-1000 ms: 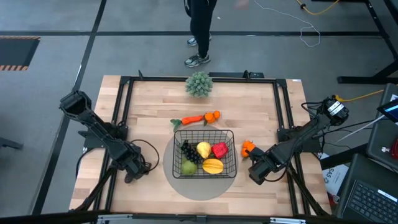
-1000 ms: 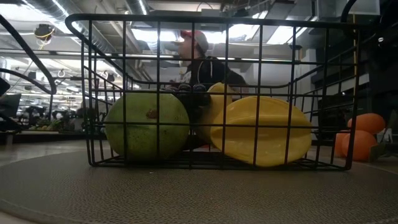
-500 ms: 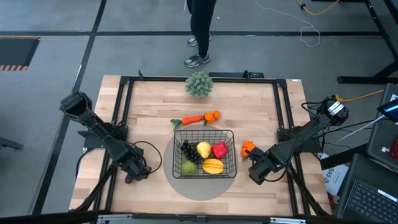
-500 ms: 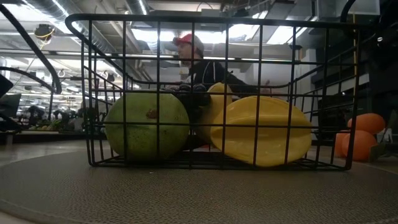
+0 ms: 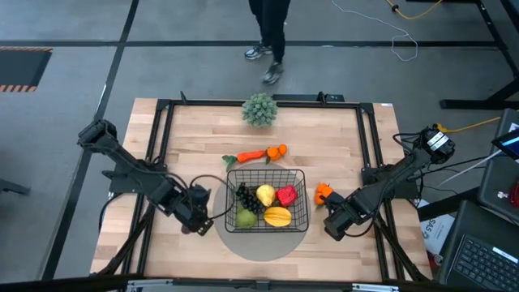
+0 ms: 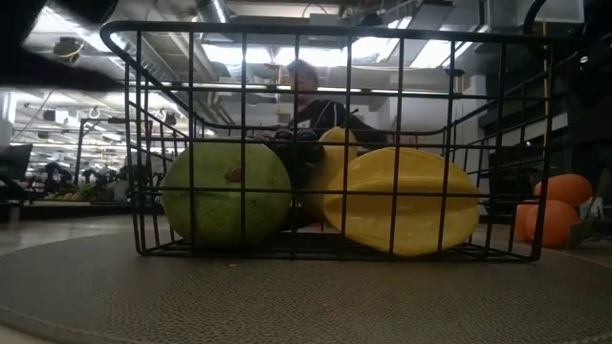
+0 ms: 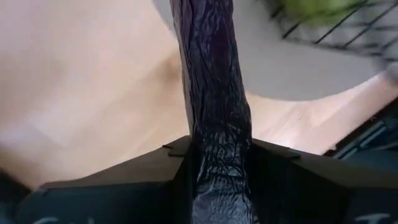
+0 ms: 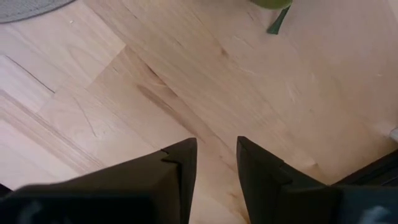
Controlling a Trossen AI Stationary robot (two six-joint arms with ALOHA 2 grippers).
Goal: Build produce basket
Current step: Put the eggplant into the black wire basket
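Note:
The black wire basket (image 5: 266, 199) stands on a round grey mat (image 5: 261, 243) and holds a green pear (image 6: 226, 194), a yellow fruit (image 6: 406, 201), a lemon, a red pepper and dark grapes. My left gripper (image 5: 197, 219) hovers just left of the basket, shut on a dark purple eggplant (image 7: 211, 87). My right gripper (image 8: 214, 168) waits to the basket's right, pointing down at bare wood, open with nothing between its fingers. A carrot (image 5: 251, 155) and an orange (image 5: 278, 150) lie behind the basket. More oranges (image 5: 323, 193) lie to its right. My left gripper pinches the eggplant between its two fingers (image 7: 267, 171), on the stretch of its body nearest the wrist (image 7: 217, 155). The fingers point steeply down. The eggplant runs along them and sticks out far past their tips, over the wood and the mat's edge; its far end leaves the picture.
A spiky grey-green ball plant (image 5: 259, 109) sits at the table's far edge. A black frame (image 5: 162, 122) borders the tabletop. A person (image 5: 272, 36) walks on the floor beyond the table. Bare wood lies left of the mat and near the front edge.
My left gripper has risen and swung toward the table's right, from near the left frame rail to the basket's left side, rolling its wrist as it went. The person behind the table has stepped away to the right. My right arm has kept still.

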